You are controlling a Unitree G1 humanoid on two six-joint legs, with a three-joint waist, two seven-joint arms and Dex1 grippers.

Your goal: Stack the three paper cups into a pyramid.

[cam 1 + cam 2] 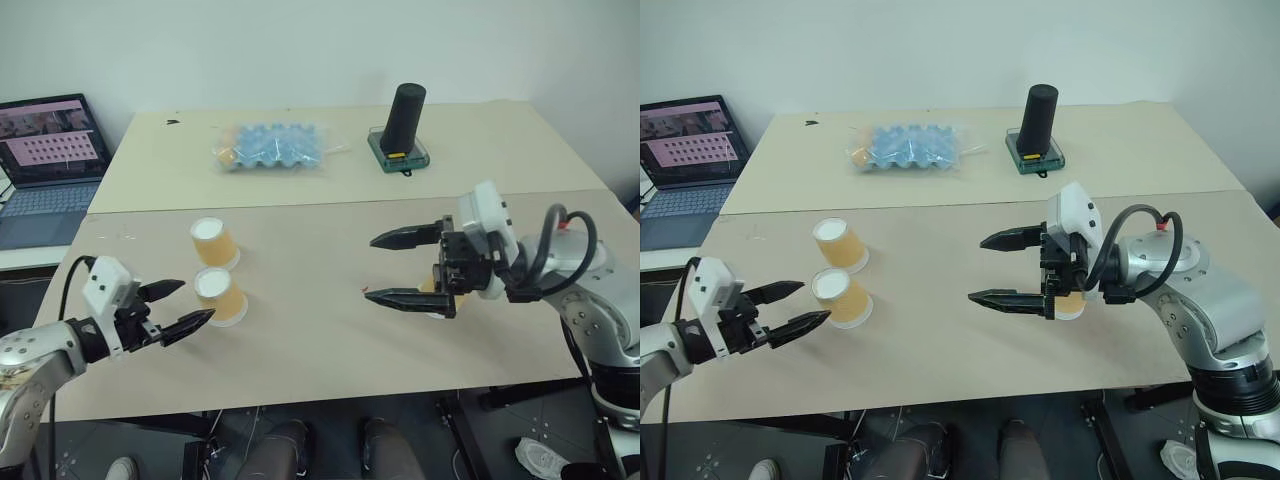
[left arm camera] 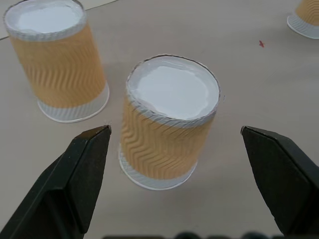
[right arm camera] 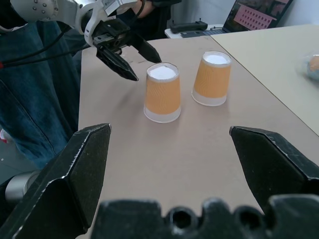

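The cup (image 2: pixel 167 124) between the black fingers (image 2: pixel 75 184) of the left tool (image 1: pixel 186 305) is orange with wavy lines and a white base.

Head-mounted stereo pair looking forward and down across the desk (image 1: pixel 330 330), sharing nearly the whole desktop; left wrist camera close behind the nearer cup (image 2: pixel 169 124); right wrist camera farther back, facing both upturned cups across the desk.

two cups (image 1: pixel 218 268) left, third cup (image 1: pixel 1070 304) right, on table (image 1: pixel 320 330)
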